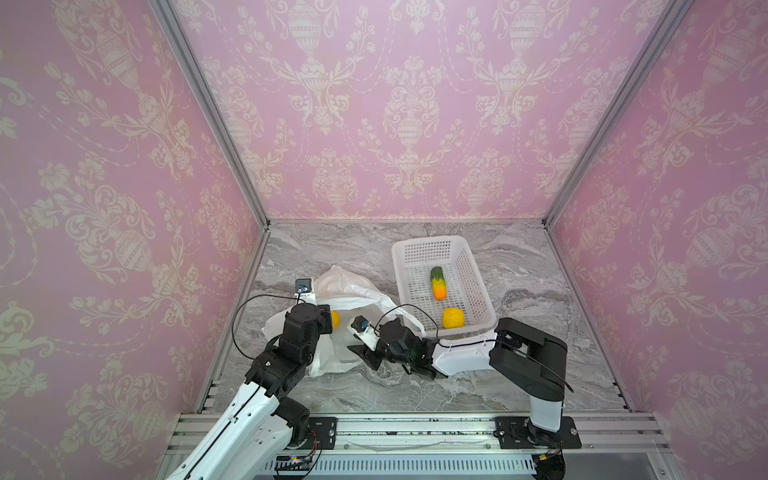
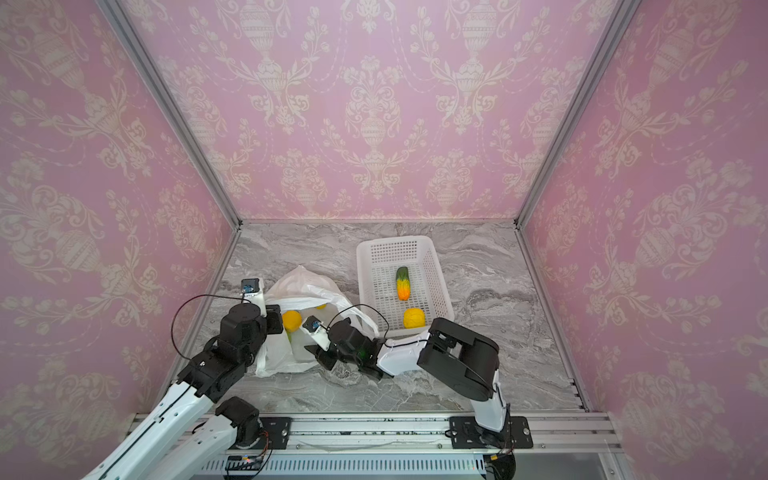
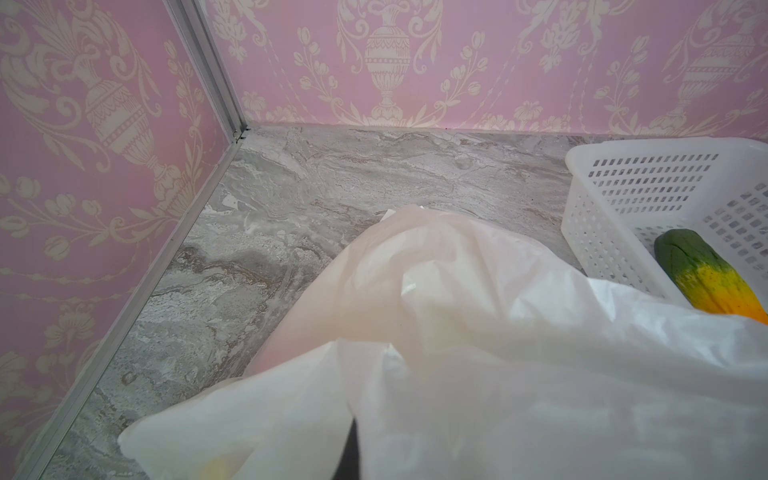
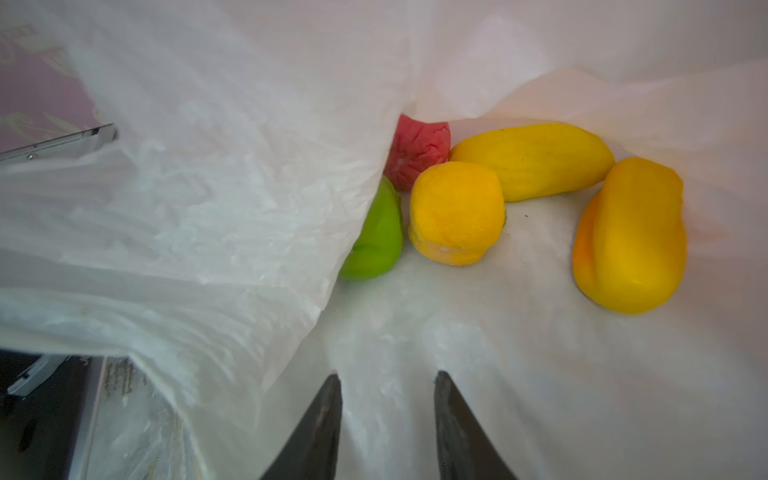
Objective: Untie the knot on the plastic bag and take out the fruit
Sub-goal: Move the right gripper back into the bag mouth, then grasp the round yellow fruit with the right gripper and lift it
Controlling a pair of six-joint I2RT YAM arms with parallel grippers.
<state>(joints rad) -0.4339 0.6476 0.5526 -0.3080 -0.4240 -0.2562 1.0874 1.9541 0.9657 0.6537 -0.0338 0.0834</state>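
The white plastic bag (image 1: 353, 291) lies left of centre with its mouth gaping; no knot is in view. My left gripper (image 3: 353, 453) is shut on the plastic bag's upper edge and holds it raised, with the film draped over the jaws. My right gripper (image 4: 386, 376) is open inside the mouth, over the bag's lower sheet, with nothing between its fingers. Ahead of it lies fruit: a green piece (image 4: 376, 237), a pink-red one (image 4: 417, 151), a round orange-yellow one (image 4: 455, 212) and two long yellow ones (image 4: 532, 160) (image 4: 631, 237). In a top view one yellow fruit (image 2: 291, 321) shows through the opening.
A white perforated basket (image 1: 432, 241) stands right of the bag, holding an orange-to-green oblong fruit (image 1: 437, 283) and a round orange-yellow one (image 1: 452, 318). Pink papered walls close the table on three sides. The left wall's metal rail (image 3: 124, 316) runs close beside the bag.
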